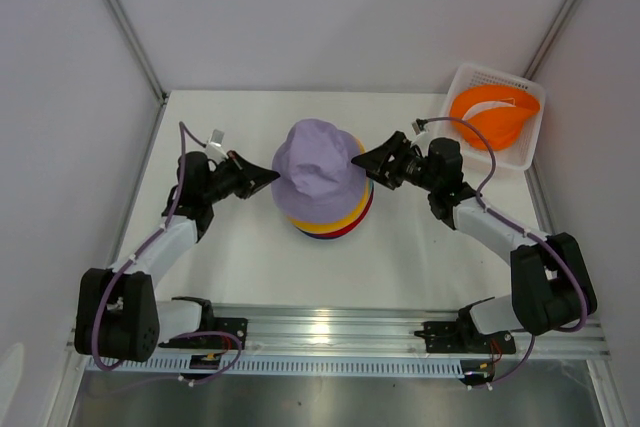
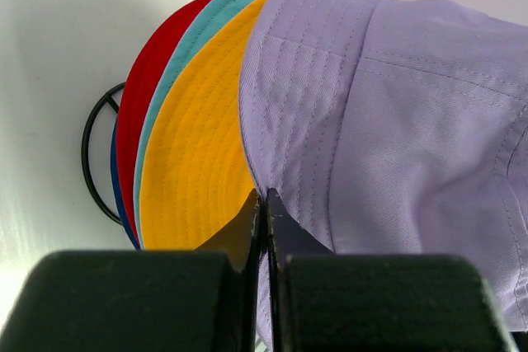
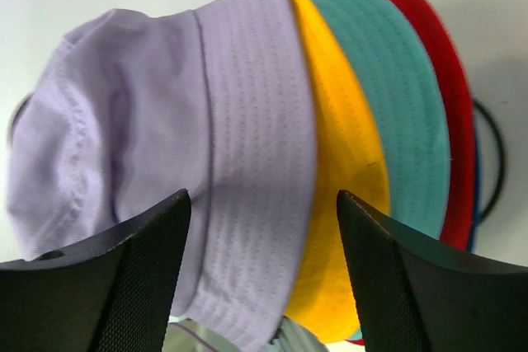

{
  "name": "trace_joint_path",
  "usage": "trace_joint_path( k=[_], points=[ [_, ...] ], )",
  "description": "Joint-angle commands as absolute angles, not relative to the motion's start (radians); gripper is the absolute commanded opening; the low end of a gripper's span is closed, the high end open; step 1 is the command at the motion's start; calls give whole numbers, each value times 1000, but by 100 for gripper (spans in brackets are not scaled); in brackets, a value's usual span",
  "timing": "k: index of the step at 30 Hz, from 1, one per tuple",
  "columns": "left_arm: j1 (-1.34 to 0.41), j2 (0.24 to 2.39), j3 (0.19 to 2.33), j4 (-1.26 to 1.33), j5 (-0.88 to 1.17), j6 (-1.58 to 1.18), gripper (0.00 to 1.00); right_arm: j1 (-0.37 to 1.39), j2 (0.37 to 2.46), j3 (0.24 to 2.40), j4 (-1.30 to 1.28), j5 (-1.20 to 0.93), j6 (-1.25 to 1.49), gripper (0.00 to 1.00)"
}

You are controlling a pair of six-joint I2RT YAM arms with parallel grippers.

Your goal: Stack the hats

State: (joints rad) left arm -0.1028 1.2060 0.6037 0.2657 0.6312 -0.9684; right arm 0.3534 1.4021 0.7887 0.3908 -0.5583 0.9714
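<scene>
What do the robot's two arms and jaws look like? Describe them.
The left arm and right arm match: white link shells, black joint housings and bases, purple cables looping alongside. The jaws are black and wedge-shaped, with finely textured faces.

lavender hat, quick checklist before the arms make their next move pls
1. lavender hat seated on top of the stack: ok, it partly covers the other brims.
2. left gripper free to pull away: not ok, jaws shut on the lavender brim.
3. right gripper empty: ok, jaws wide open beside the brim.
4. orange hat stacked: not ok, it lies in the basket.
5. Stack centred on the wire frame: cannot tell, mostly hidden.
</scene>
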Motion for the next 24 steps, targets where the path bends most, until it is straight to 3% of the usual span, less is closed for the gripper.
trace_joint_path(
  k=[1,6,8,9,10,13,24],
  points=[
    [-121,1197,600,284,607,-943,1,356,1407,767,555,-604,1074,74],
    [-140,1201,598,284,592,-937,1,359,1384,765,581,-614,1097,62],
    [-144,1204,598,288,592,-937,1,360,1378,767,572,-617,1089,51],
    [-146,1207,598,290,592,-939,1,360,1379,767,566,-618,1088,44],
    [-149,1207,600,288,591,-936,1,360,1378,765,565,-618,1088,28],
    [-149,1201,610,270,578,-919,1,360,1373,764,539,-617,1063,2],
    [-150,1098,712,60,462,-759,1,342,1273,778,417,-569,982,0]
  ],
)
